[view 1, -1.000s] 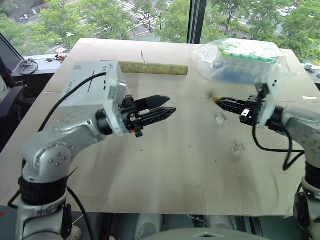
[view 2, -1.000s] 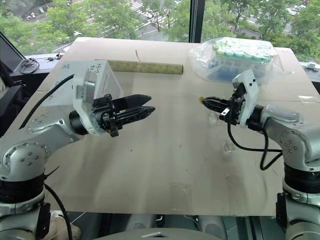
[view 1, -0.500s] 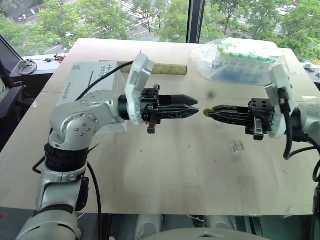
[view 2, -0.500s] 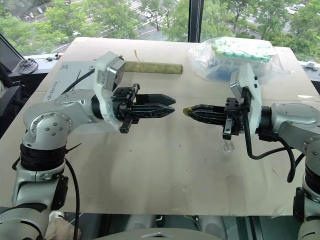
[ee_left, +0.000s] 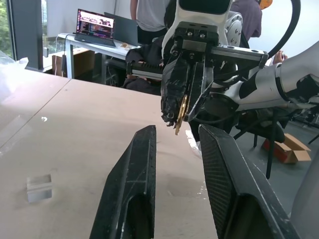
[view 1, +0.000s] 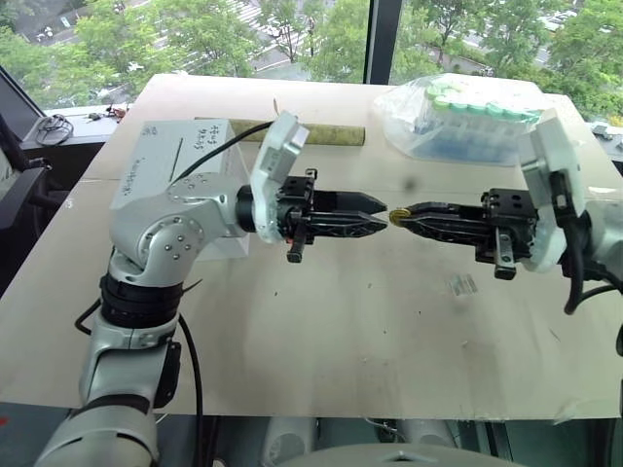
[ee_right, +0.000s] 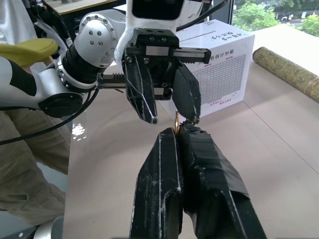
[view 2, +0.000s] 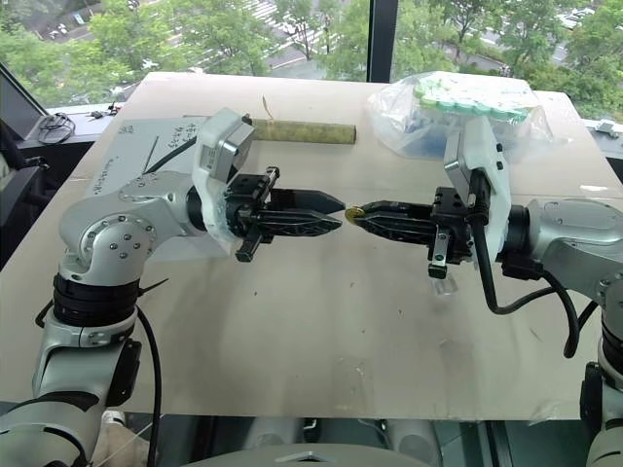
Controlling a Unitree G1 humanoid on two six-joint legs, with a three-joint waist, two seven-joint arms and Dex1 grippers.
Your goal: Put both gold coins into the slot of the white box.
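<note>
The gold coin (view 1: 398,215) stood on edge, pinched at the very tips of the right gripper (view 1: 409,216), whose jaws were pressed together on it above the table (view 1: 321,331). The left gripper (view 1: 384,214) faced it tip to tip, jaws partly spread around the coin's free edge (not yet closed). A handover looked under way. The hold was slim: if the right jaws let go before the left ones closed, or the tips bumped, the coin would likely drop and roll. The white box (view 1: 156,161) sat behind the left arm, slot (view 1: 175,157) on top.
</note>
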